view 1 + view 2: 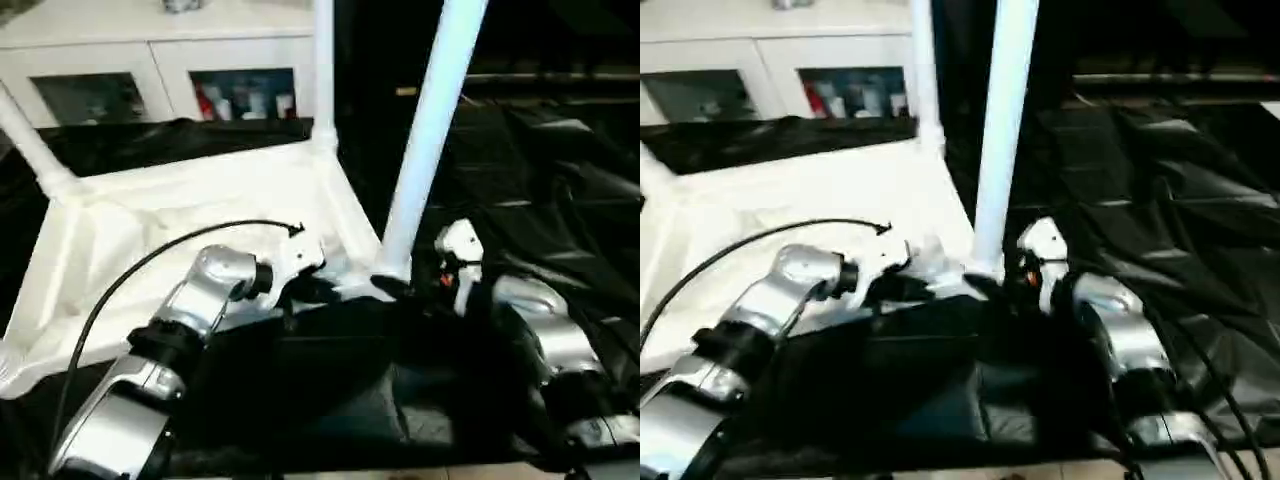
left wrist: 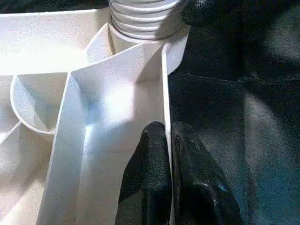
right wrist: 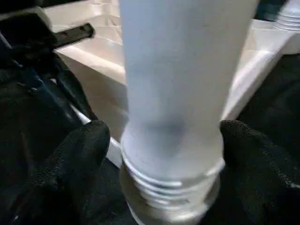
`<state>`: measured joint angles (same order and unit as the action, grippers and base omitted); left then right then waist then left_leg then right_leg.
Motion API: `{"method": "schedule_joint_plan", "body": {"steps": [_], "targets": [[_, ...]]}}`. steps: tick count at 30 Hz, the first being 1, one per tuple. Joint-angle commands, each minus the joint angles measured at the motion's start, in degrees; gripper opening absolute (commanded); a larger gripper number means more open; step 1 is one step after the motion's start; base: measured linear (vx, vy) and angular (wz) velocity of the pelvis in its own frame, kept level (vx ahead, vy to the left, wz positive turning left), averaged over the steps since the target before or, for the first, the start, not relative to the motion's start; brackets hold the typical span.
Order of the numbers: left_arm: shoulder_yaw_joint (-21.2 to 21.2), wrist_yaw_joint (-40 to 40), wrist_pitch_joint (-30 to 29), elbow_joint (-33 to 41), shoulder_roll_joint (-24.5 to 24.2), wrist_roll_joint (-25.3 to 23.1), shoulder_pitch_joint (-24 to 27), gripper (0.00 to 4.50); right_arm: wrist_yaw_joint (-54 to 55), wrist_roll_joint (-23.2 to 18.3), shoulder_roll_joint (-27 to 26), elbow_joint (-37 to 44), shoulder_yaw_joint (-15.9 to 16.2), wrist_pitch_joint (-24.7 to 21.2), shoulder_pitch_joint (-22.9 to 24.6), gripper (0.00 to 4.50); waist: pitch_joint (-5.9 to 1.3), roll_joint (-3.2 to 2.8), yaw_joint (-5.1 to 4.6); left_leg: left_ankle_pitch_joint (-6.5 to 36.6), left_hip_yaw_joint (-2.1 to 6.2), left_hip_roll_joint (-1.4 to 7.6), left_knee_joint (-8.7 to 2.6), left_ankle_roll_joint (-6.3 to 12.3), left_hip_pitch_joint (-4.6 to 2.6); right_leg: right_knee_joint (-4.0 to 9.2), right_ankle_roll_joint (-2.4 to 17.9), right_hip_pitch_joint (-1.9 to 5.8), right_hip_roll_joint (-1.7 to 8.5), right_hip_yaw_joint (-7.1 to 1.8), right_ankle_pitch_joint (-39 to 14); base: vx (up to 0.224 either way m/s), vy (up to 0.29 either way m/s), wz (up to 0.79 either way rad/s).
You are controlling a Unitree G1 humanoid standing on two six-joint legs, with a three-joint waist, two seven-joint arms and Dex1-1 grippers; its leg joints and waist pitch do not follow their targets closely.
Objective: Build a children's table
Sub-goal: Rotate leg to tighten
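Our right end effector (image 3: 164, 154) straddles the upright leg (image 1: 430, 130), fingers spread clear of it; our left end effector (image 2: 168, 159) pinches the tabletop (image 1: 180, 220) rim.

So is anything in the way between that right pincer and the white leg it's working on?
Nothing visible. The right pincer stands open with a black finger on either side of the leg, just above its threaded end at the tabletop corner. The left pincer is shut on the tabletop's rim, clear of the leg.

The near leg (image 1: 430, 130) runs off the top edge, its length cut off
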<state>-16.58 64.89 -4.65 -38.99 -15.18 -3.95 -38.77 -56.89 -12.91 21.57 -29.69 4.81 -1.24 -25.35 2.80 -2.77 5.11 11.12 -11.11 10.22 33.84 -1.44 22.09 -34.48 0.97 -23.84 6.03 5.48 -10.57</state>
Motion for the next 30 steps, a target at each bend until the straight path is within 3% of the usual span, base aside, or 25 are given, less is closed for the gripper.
{"method": "schedule_joint_plan", "body": {"steps": [1, 7, 9, 14, 23, 25, 27, 30], "targets": [[0.9, 1.6, 3.0, 1.7, 0.4, 3.3, -0.5, 0.0, -2.5, -0.6, 0.5, 2.1, 1.7, -1.0, 0.3, 4.02, -3.73, 1.25, -0.03, 7.6, 1.05, 3.38, -3.57, 5.66, -1.0, 3.79, 13.7, 3.43, 3.26, -3.0, -8.3, 0.0, 0.0, 0.0], [1.2, 1.9, 3.7, 0.8, -0.1, 3.0, -0.9, 0.0, -1.3, 1.0, -0.5, 0.3, 1.4, -0.1, -0.4, 3.68, -4.06, 1.31, -0.02, 5.1, 0.89, 3.2, -3.2, 6.54, -0.79, 3.21, 14.2, 3.5, 3.34, -2.94, -4.8, 0.0, 0.0, 0.0], [1.3, 2.2, 3.8, 0.6, -0.1, 3.1, -1.0, 0.0, -1.2, 1.0, -0.7, 0.1, 1.2, -0.1, -0.6, 3.28, -4.18, 1.25, 0.0, 4.2, 0.85, 3.16, -3.0, 7.29, -0.69, 2.91, 14.6, 3.54, 3.32, -2.89, -2.9, 0.0, 0.0, 0.0], [1.3, 2.5, 4.3, -0.1, 0.0, 2.7, -1.4, 0.0, -0.7, 1.6, -0.6, -0.8, 1.7, -0.2, -1.0, 2.97, -4.16, 1.37, 0.07, 4.2, 0.79, 3.05, -2.85, 7.75, -0.6, 2.96, 14.7, 3.63, 3.34, -2.82, -3.3, 0.0, 0.0, 0.0], [1.4, 0.8, 5.1, -2.1, 0.4, 1.8, -1.9, 0.0, 1.8, 3.4, -0.9, -3.7, 1.5, 0.3, -0.4, 2.74, -3.96, 1.33, -0.13, 6.7, 0.85, 2.99, -2.97, 5.98, -0.67, 3.41, 13.6, 3.54, 3.3, -2.88, -7.7, 0.0, 0.0, 0.0], [1.7, -3.0, 4.5, -3.1, 1.4, 0.8, -2.1, 0.0, 7.1, 3.9, -2.5, -7.2, -0.2, 0.4, -0.8, 2.74, -3.91, 1.3, -0.18, 7.2, 0.87, 3.0, -3.03, 5.7, -0.7, 3.49, 13.4, 3.51, 3.3, -2.88, -8.5, 0.0, 0.0, 0.0], [2.3, -9.2, 3.0, -5.2, 3.1, -0.5, -2.9, 0.0, 14.7, 4.0, -5.3, -11.3, -2.5, -0.2, -1.6, 2.74, -3.6, 1.24, -0.5, 10.2, 0.95, 2.96, -3.36, 3.62, -1.15, 4.3, 12.5, 3.21, 3.42, -2.93, -13.9, 0.0, 0.0, 0.0], [4.3, -19.4, -0.9, -8.1, 6.7, -1.0, -4.5, 0.0, 25.8, 4.2, -9.5, -15.0, -4.7, -1.5, -2.9, 2.73, -3.4, 1.08, -0.82, 12.2, 1.01, 2.91, -3.71, 1.93, -1.32, 4.68, 11.4, 3.11, 3.34, -2.94, -17.2, 0.0, 0.0, 0.0]]}}
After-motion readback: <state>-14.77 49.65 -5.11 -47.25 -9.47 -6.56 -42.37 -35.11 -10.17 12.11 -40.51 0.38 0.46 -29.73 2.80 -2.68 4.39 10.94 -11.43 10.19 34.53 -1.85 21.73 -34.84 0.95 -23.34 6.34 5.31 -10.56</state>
